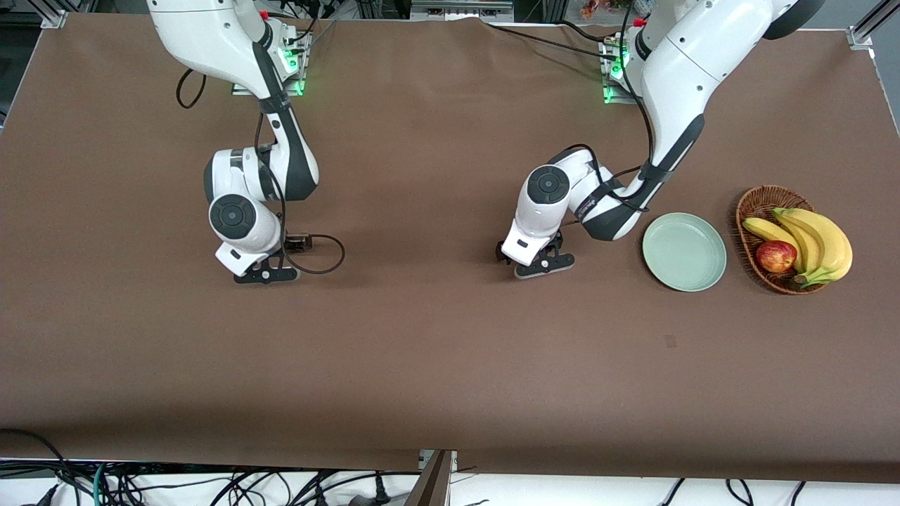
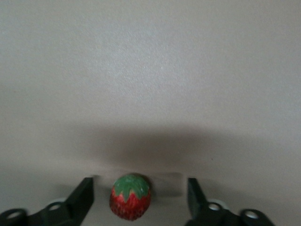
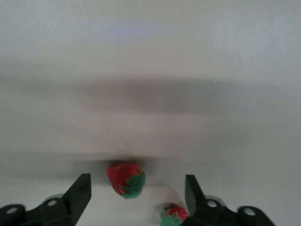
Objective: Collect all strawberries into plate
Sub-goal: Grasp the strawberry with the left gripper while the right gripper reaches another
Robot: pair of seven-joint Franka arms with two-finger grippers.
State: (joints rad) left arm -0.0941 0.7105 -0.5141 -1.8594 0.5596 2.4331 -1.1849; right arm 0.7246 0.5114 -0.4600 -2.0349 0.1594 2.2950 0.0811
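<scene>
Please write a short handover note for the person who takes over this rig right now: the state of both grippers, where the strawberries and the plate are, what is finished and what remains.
Left gripper: low over the table, open, fingers either side of one strawberry, not closed on it.
Right gripper: low at the right arm's end of the table, open, one strawberry between the fingers, another strawberry beside one finger.
Plate: beside the basket at the left arm's end; nothing in it.
Done: no berry is in the plate yet.
Left: grasp and carry all three strawberries to the plate; the right arm's two lie farthest from it.
</scene>
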